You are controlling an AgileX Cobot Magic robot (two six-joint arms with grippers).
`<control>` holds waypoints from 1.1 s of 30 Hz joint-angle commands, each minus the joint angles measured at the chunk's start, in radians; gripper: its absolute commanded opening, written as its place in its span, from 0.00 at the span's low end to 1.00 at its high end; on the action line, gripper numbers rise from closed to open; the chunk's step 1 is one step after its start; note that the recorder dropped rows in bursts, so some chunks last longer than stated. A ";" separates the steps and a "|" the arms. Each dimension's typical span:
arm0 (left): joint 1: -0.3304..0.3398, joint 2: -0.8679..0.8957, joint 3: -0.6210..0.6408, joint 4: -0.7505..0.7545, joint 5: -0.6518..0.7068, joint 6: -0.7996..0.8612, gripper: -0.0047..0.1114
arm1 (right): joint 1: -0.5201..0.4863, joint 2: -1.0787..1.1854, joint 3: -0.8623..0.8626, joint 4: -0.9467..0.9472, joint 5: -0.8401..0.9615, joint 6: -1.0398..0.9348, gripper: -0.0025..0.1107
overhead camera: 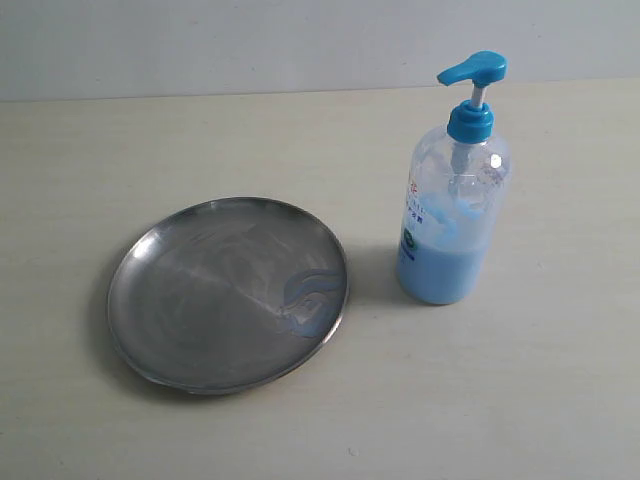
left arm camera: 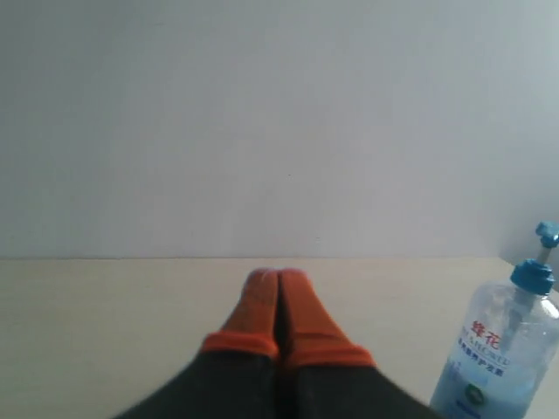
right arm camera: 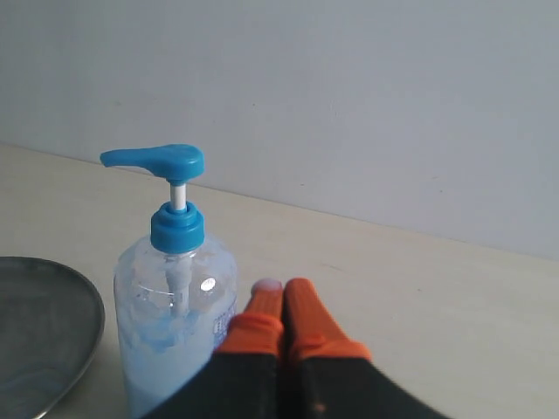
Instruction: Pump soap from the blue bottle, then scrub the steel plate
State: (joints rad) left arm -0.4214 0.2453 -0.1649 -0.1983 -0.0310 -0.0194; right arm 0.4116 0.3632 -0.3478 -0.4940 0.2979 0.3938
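The steel plate (overhead camera: 228, 292) lies on the table at the left of the exterior view, with a pale smear of soap (overhead camera: 305, 300) near its right rim. The blue bottle (overhead camera: 455, 200) stands upright to the plate's right, its pump head pointing left, light blue liquid in its lower half. Neither arm shows in the exterior view. My left gripper (left arm camera: 278, 278) is shut and empty, with the blue bottle (left arm camera: 502, 358) off to one side. My right gripper (right arm camera: 282, 288) is shut and empty beside the blue bottle (right arm camera: 175, 305); the steel plate's (right arm camera: 44, 332) edge shows beyond it.
The pale table (overhead camera: 520, 400) runs back to a plain light wall (overhead camera: 300, 40). Nothing else stands on it.
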 commanded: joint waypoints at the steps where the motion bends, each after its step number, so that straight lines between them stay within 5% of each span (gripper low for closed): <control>1: 0.063 -0.056 0.055 0.011 -0.017 -0.019 0.04 | -0.004 -0.005 0.003 -0.006 -0.008 0.001 0.02; 14: 0.135 -0.190 0.165 0.269 -0.004 -0.169 0.04 | -0.004 -0.005 0.003 -0.006 -0.008 0.001 0.02; 33: 0.288 -0.245 0.165 0.273 0.303 -0.195 0.04 | -0.004 -0.005 0.003 -0.006 -0.008 0.001 0.02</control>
State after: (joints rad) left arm -0.1435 0.0059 -0.0027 0.0683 0.2458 -0.2103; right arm 0.4116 0.3632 -0.3478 -0.4940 0.2979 0.3938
